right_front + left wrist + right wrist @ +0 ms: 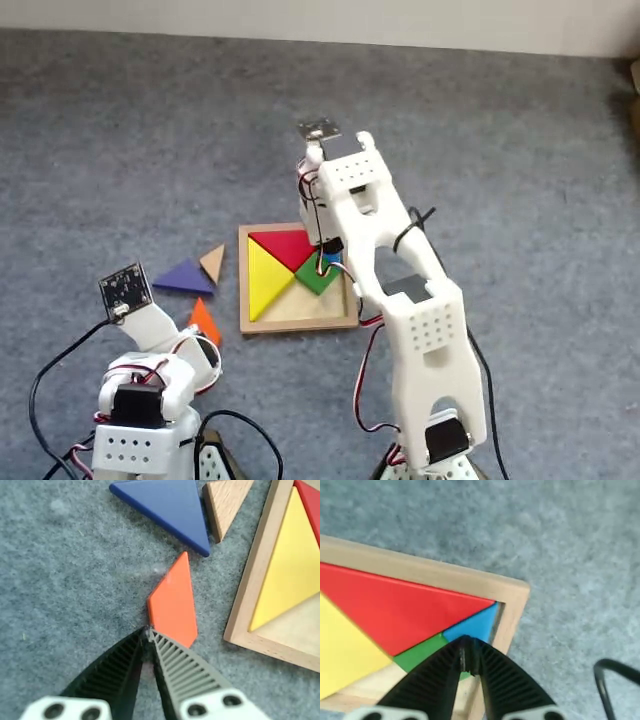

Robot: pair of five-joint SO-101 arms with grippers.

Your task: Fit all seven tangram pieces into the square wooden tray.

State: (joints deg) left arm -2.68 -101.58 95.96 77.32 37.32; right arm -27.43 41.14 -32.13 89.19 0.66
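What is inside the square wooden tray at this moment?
Inside the tray lie a red triangle, a yellow triangle, a green piece and a light blue piece. The right claw hides part of the green one.

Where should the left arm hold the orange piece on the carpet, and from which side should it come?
Probably across the two long parallel edges of the orange piece, near its middle, coming from straight above. It lies flat on the carpet, and both long edges are free.
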